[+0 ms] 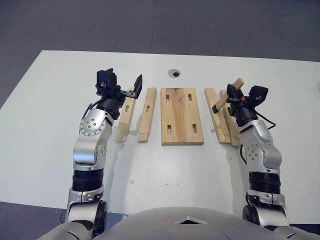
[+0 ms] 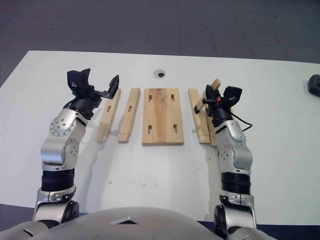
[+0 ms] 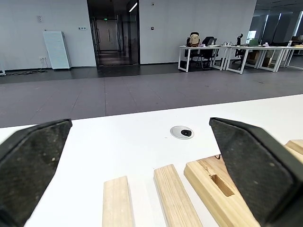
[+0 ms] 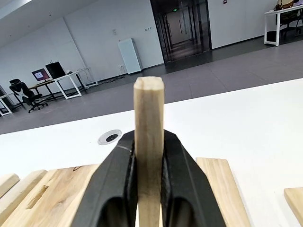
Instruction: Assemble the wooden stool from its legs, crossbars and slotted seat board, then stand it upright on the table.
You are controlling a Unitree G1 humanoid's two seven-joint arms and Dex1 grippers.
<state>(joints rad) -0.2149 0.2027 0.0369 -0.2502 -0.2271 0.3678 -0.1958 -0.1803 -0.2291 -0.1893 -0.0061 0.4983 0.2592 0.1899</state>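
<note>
The left hand (image 1: 123, 86) is hovering released, its two black fingers (image 3: 29, 166) spread wide with nothing between them. Two slotted legs are lying flat on the white surface (image 1: 60, 125) right by it: the outer leg (image 1: 125, 115) is sitting just under the hand's inner finger, and the second leg (image 1: 147, 114) is lying parallel just beyond it, toward the middle.

One seat board (image 1: 181, 116) is lying flat between the two hands, showing four slots, one near each corner.

The right hand (image 1: 231, 94) is clenching one crossbar (image 4: 148, 118), a plain square stick held tilted above the surface, with both ends sticking out past the fingers (image 4: 184, 175). Two more legs are lying under and just inward of this hand: one leg (image 1: 215, 114) is next to the seat board, and the other leg (image 1: 233, 131) is touching it on the outer side, partly hidden by the hand.

That is making four legs, one crossbar and one seat board. One round grommet (image 1: 174, 73) is sitting in the surface ahead of both hands, past the seat board's far edge.
</note>
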